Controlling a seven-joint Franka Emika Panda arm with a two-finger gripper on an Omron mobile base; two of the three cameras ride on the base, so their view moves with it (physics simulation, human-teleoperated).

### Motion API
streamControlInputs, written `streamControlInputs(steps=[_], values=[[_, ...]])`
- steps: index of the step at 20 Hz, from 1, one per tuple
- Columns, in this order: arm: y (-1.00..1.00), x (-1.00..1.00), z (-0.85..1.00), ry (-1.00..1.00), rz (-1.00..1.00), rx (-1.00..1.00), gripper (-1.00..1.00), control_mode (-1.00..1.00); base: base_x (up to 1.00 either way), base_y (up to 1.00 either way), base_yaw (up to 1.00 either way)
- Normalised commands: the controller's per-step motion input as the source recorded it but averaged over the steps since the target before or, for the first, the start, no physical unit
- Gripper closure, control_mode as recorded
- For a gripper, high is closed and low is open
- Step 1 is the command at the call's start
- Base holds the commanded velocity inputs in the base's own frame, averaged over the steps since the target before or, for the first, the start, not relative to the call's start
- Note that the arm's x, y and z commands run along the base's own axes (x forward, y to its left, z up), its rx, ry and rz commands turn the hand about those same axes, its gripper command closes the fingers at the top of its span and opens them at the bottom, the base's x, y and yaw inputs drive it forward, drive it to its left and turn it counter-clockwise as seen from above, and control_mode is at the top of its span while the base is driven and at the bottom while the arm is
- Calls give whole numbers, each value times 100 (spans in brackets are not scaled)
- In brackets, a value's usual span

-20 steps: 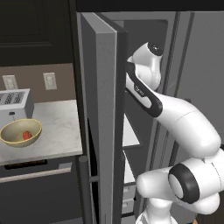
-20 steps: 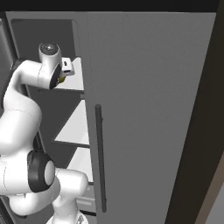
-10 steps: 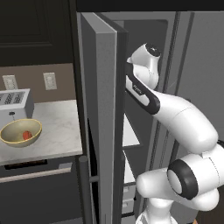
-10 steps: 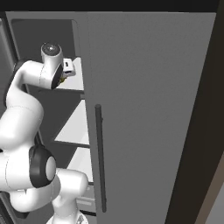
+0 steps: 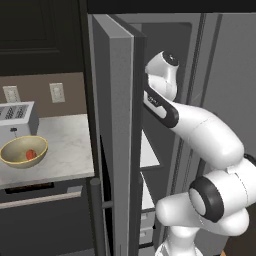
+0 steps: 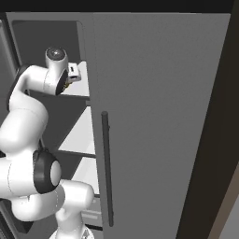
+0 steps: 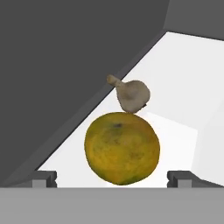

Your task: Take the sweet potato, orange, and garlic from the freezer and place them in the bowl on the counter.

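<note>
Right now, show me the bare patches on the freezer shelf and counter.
Shelf: bare white beyond and right of the garlic; crowded at the wall, with orange against garlic. Counter: bare between bowl and freezer door.

Orange mottled yellow-olive; garlic beige-grey; bowl pale tan; shelf white.

The arm is showing as a chain of smooth, glossy white shells, rounded and bulging like inflated segments. Dark charcoal rings are separating the segments at the joints (one wide band is circling the big lower joint). A round dark cap is sitting on top of the wrist joint. Two small dark grey, squared finger tips are rising on the hand.
</note>
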Motion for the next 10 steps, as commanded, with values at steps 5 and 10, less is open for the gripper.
streamControlInputs(steps=[5,10], values=[[2,19,0,0,0,0,-100,-100,0,0,0],[6,9,-9,0,0,0,-100,-100,0,0,0]])
